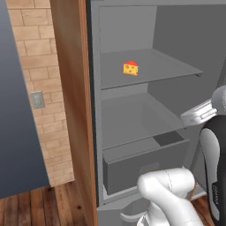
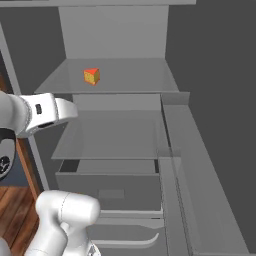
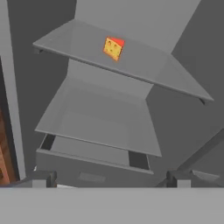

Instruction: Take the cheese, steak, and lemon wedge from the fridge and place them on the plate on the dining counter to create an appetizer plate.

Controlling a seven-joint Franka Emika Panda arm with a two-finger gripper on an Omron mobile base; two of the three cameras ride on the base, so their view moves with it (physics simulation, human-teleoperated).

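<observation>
While the white arm [image 1: 172, 194] rises in the foreground of both base views, its gripper [image 3: 109, 180] sits low in the hand view with the two dark fingertips [image 3: 43, 178] far apart, jaws spread wide and holding nothing. Ahead of it stands the fridge [image 1: 128, 26], open, with grey inner walls and a wood-brown side panel [image 1: 73, 88] on its left. Nearest and lowest inside is a grey drawer [image 1: 145, 163], pulled slightly forward; nothing can be made out in the dark slots at its top. Above the drawer is a bare grey lower shelf [image 2: 115, 135]. Higher and farther back is the upper shelf [image 1: 150, 66], and on it rests the cheese [image 1: 130, 68], a small orange-yellow wedge with dark holes and a red top edge. It sits toward the left half of that shelf, well apart from the gripper. To the right, in the right base view, the inside of the fridge door [image 2: 200, 165] shows grey ledges. Left of the fridge is a brick wall [image 1: 35, 66] carrying a grey wall plate [image 1: 37, 100], above a wooden floor [image 1: 39, 205].
</observation>
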